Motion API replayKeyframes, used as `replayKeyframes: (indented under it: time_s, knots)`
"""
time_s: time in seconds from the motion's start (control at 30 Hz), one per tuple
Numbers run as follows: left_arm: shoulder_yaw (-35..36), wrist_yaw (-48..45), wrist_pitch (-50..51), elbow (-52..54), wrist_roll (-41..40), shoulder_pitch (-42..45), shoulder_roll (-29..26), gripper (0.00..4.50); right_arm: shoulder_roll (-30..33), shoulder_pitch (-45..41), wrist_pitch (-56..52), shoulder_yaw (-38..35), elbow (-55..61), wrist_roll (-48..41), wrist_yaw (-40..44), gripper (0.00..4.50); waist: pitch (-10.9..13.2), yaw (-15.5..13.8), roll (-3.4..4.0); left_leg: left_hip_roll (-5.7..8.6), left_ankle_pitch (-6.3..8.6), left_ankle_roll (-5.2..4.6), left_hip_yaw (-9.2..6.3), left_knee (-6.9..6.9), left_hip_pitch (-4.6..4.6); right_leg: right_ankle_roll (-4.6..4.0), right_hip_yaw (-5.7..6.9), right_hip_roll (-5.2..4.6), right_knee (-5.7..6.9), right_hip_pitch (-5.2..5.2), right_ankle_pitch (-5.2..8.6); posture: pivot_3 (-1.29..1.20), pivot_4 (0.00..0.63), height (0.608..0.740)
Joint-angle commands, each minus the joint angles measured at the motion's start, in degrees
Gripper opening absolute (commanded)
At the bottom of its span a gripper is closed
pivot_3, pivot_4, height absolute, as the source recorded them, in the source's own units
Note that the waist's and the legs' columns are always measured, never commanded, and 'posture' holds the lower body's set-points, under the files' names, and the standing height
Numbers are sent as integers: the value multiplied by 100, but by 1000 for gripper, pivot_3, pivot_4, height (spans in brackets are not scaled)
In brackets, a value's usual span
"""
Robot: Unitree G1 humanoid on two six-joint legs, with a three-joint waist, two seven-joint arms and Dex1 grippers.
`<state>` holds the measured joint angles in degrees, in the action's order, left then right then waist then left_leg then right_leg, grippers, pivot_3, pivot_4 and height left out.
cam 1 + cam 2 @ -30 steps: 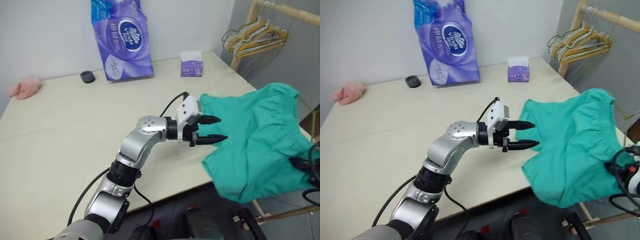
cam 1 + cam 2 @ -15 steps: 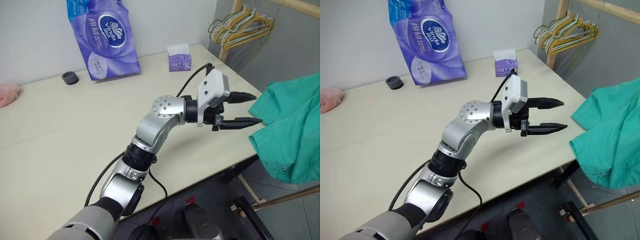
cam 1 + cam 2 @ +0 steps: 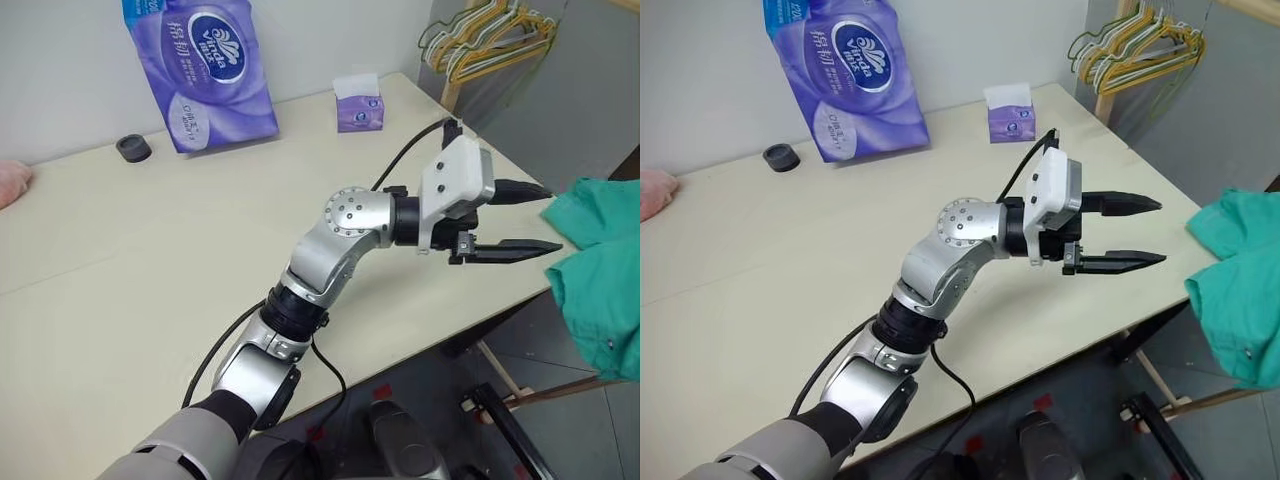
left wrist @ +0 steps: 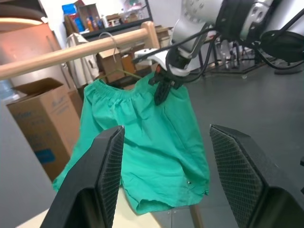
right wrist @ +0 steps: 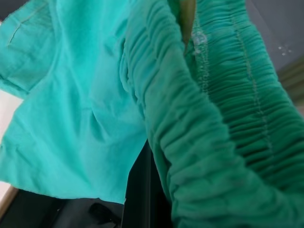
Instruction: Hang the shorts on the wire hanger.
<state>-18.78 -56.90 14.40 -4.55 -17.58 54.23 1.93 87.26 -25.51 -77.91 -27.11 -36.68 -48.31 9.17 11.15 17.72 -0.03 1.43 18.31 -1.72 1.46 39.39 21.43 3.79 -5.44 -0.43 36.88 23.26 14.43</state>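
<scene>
The teal-green shorts hang in the air past the table's right edge, also seen at the right as shorts. My right gripper is shut on their gathered waistband, whose folds partly cover its fingers in its own wrist view. Above the waistband the thin hook of the wire hanger shows against a wooden rail; I cannot tell whether it rests on the rail. My left gripper is open and empty above the table's right edge, pointing toward the shorts with a gap between them.
The cream table carries a purple tissue pack, a small tissue box, a black cap and a pink cloth at the left edge. Bunched yellow and green hangers hang at the back right. A cardboard box stands beyond the shorts.
The shorts have left the table edge, carried right and up by my right gripper. My left gripper, still open, has risen and shifted right. The camera has turned to the right.
</scene>
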Motion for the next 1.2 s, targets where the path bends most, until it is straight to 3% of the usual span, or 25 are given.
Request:
replayKeyframes:
  time_s: [0.03, 0.23, 0.37, 0.5, 0.63, 0.83, 1.0, 1.1, 1.2]
  knots:
    - [-20, 3, -133, 47, -8, 166, 109, 3004, 237, -405, 207, 488, -337, 486, 812, 0, 7, 5, -5, 0, 0, 0, 11, -6, -6, 5, -11, 0, 0, 0, 1, -385, 223, 740]
    - [-100, -83, -156, -2, 4, 182, 149, 3004, 114, -692, 142, 789, -344, 994, 1423, 0, 11, 5, -7, 1, 1, -1, 53, -43, -50, 18, -49, -1, 1, -3, 4, -383, 217, 740]
    - [-150, -145, -191, -33, 6, 183, 162, 3004, 66, -846, 309, 767, -295, 1385, 1398, 0, 12, 7, -6, 2, 1, 0, 56, -44, -51, 19, -57, -4, 1, -3, 4, -394, 212, 740]
    - [-181, -159, -281, -113, 34, 206, 247, 3043, 146, -1004, 177, 443, -198, 1623, 1286, 1113, 11, 36, -5, 2, 1, 0, 57, -44, -53, 19, -58, -5, 2, -3, 4, -406, 205, 740]
    - [-189, -160, -394, -208, 93, 231, 338, 3043, 174, -1046, -377, -109, 257, 1773, 1131, 2523, 13, 80, -2, 2, 2, 0, 56, -47, -53, 20, -58, -4, 2, -3, 5, -418, 199, 740]
    - [-184, -184, -496, -313, 114, 263, 407, 3043, -208, -742, -1445, -1324, 1941, 2032, 780, 4477, 12, 142, -1, 1, 2, 0, 55, -48, -51, 21, -59, -5, 3, -2, 6, -425, 187, 740]
    - [-187, -167, -616, -383, 223, 265, 333, 3043, -594, 65, -1459, -1992, 4266, 2342, 568, 4477, 10, 172, 1, 2, 2, 1, 57, -48, -52, 24, -60, -4, 7, -1, 7, -421, 177, 740]
    - [-163, -51, -717, -446, 446, 176, 127, 3043, -915, 158, -1234, -1785, 5514, 2396, 515, 4477, 8, 197, 4, 1, 1, 1, 56, -47, -54, 25, -59, -3, 11, 0, 7, -408, 168, 740]
    - [-8, 251, -599, -369, 743, -134, -344, 3043, -1735, -81, -666, -1136, 6750, 2130, 487, 4477, -5, 274, -5, -2, 1, 2, 50, -46, -53, 29, -53, -2, 13, 0, 4, -378, 155, 740]
